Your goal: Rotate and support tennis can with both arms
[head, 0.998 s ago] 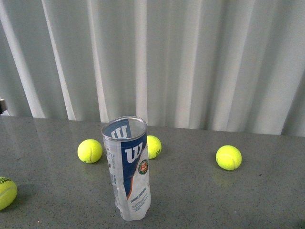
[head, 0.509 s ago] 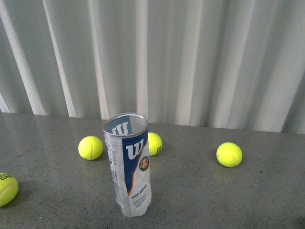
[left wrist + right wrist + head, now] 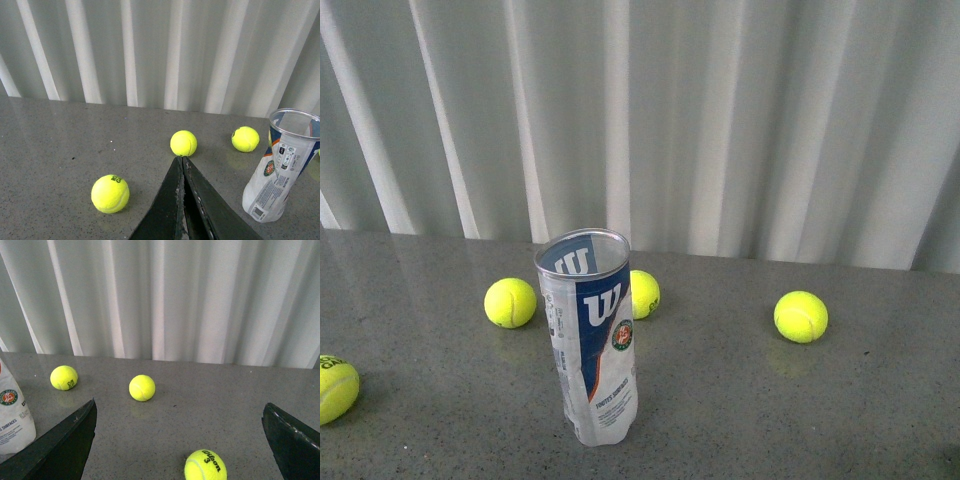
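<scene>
The tennis can (image 3: 590, 340) stands upright and open-topped on the grey table, empty, with its blue label and white "W" facing the front view. Neither arm shows in the front view. In the left wrist view the can (image 3: 280, 167) leans at the frame's edge, off to one side of my left gripper (image 3: 181, 159), whose fingers are pressed together on nothing. In the right wrist view my right gripper (image 3: 180, 410) is wide open with nothing between its fingers (image 3: 65, 440), and only the can's lower end (image 3: 12, 415) shows beside one finger.
Several yellow tennis balls lie on the table (image 3: 820, 420): one (image 3: 510, 302) left of the can, one (image 3: 642, 293) behind it, one (image 3: 800, 316) to the right, one (image 3: 335, 388) at the left edge. A ball (image 3: 205, 466) lies beyond the right fingers. A pleated white curtain (image 3: 720, 120) backs the table.
The front view has tilted a little: the can and the balls sit slightly higher in frame than a second ago. The can itself stays upright in place.
</scene>
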